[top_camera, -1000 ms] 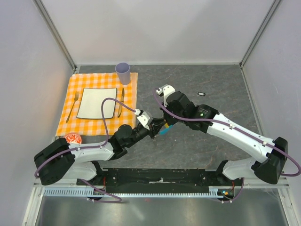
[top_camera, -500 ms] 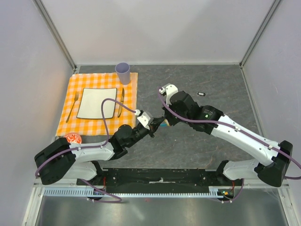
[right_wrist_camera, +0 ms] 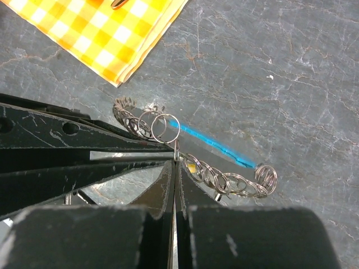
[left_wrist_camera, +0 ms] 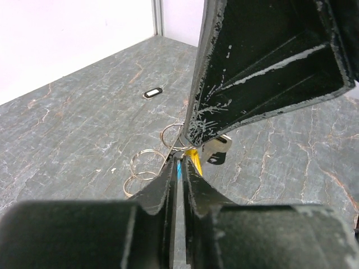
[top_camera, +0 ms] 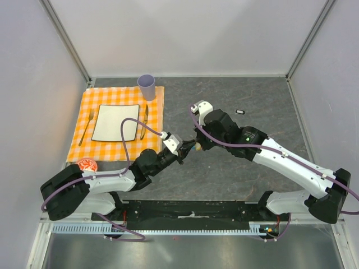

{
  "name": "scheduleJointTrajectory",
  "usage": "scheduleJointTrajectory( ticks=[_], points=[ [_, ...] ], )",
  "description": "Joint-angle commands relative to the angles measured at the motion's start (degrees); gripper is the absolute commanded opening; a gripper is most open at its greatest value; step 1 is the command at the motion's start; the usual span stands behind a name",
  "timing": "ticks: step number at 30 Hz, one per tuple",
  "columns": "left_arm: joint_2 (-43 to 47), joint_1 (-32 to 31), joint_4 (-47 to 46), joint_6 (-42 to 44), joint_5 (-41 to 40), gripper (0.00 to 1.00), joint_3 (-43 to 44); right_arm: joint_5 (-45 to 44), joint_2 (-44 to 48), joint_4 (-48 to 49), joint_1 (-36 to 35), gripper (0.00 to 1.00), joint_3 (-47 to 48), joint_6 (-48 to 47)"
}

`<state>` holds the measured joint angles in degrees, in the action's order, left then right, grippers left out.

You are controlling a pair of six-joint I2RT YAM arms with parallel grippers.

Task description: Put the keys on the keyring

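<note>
The keyring is a chain of thin metal rings [right_wrist_camera: 224, 179] with a blue plastic section [right_wrist_camera: 207, 140], held off the grey table between both grippers. My left gripper [left_wrist_camera: 178, 167] is shut on a thin metal ring. My right gripper [right_wrist_camera: 175, 159] is shut on a ring of the chain beside it. A yellow-orange key [left_wrist_camera: 193, 154] sits at the chain where the tips meet; it also shows in the right wrist view [right_wrist_camera: 192, 167]. In the top view the two grippers touch tip to tip, left [top_camera: 188, 148] and right [top_camera: 197, 146]. One black key with a white centre [top_camera: 240, 111] lies on the table to the far right.
An orange checked placemat [top_camera: 84, 145] at the left carries a white square plate [top_camera: 116, 123], a fork [top_camera: 87, 128] and a knife [top_camera: 144, 120]. A lilac cup [top_camera: 146, 87] stands at its far corner. A red round thing [top_camera: 87, 165] lies near the left arm.
My right gripper has shifted slightly right; the blue section that showed below the grippers is now mostly hidden in the top view. The left arm has barely moved.
</note>
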<state>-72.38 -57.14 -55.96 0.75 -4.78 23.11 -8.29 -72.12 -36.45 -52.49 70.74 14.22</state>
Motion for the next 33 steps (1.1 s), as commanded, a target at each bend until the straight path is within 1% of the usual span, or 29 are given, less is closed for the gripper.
scheduleJointTrajectory(
  ticks=[1,3,4,5,7,8,10,12,13,16,18,20,21,24,25,28,29,33],
  points=[
    [2.76,-0.07,-5.55,1.62,1.26,0.22,-2.02,0.12,2.07,4.28,-0.07,0.00,0.01,0.99],
    [4.17,-0.07,-6.26,0.83,1.17,0.27,-3.07,-1.28,1.98,4.54,-0.07,0.00,0.01,1.16],
    [5.39,-0.07,-6.35,0.57,1.00,0.32,-4.21,-1.98,1.72,4.72,0.02,0.00,0.01,1.16],
    [7.76,-0.07,-6.18,0.39,0.47,0.34,-4.65,-2.77,1.54,4.72,0.11,0.00,0.01,1.16],
    [11.02,-0.07,-3.81,0.12,0.12,0.39,-5.36,-4.36,1.02,5.15,0.28,0.00,-0.25,1.08],
    [13.99,-0.07,-2.06,0.04,0.29,0.40,-5.19,-4.36,0.84,5.42,0.46,0.00,-0.34,1.08],
    [16.47,-0.07,3.91,-0.31,0.38,0.41,-3.96,-4.10,0.40,6.29,0.72,0.00,-0.60,1.25],
    [18.93,-0.07,6.82,-0.23,1.26,0.42,-2.99,-3.40,0.14,6.65,0.90,0.00,-0.60,1.25],
    [19.55,-0.07,9.36,-2.23,1.17,0.42,-2.73,-3.31,-0.13,6.74,0.90,0.00,-0.52,1.42],
    [21.31,-0.07,11.93,-5.58,1.87,0.42,-2.46,-3.39,-0.39,7.18,0.90,0.00,-0.52,1.78],
    [21.40,-0.07,10.97,-9.60,3.71,0.43,-3.33,-3.31,-0.48,7.35,0.99,0.00,-0.60,1.87],
    [19.83,-0.07,7.81,-12.69,6.69,0.43,-3.86,-3.31,-0.57,7.62,1.16,0.00,-0.78,2.04],
    [18.78,-0.07,6.58,-15.49,7.49,0.43,-4.39,-3.31,-0.39,7.79,1.07,0.00,-0.87,2.13],
    [13.86,-0.07,1.66,-18.67,7.68,0.45,-4.83,-2.43,-0.48,8.23,1.07,0.00,-1.22,2.48],
    [11.58,-0.07,0.95,-18.77,7.42,0.46,-4.75,-2.08,-0.39,8.58,1.07,0.00,-1.39,2.66],
    [9.72,-0.16,0.59,-17.02,5.04,0.47,-3.96,-0.24,-0.13,8.59,1.16,0.00,-1.74,2.66],
    [9.71,-0.07,1.29,-14.84,2.26,0.48,-3.69,0.20,0.13,8.59,1.16,0.00,-1.83,2.31],
    [10.94,0.02,8.04,-7.62,-2.34,0.49,-1.32,2.04,1.80,8.41,1.16,0.00,-2.89,0.55]
  ],
)
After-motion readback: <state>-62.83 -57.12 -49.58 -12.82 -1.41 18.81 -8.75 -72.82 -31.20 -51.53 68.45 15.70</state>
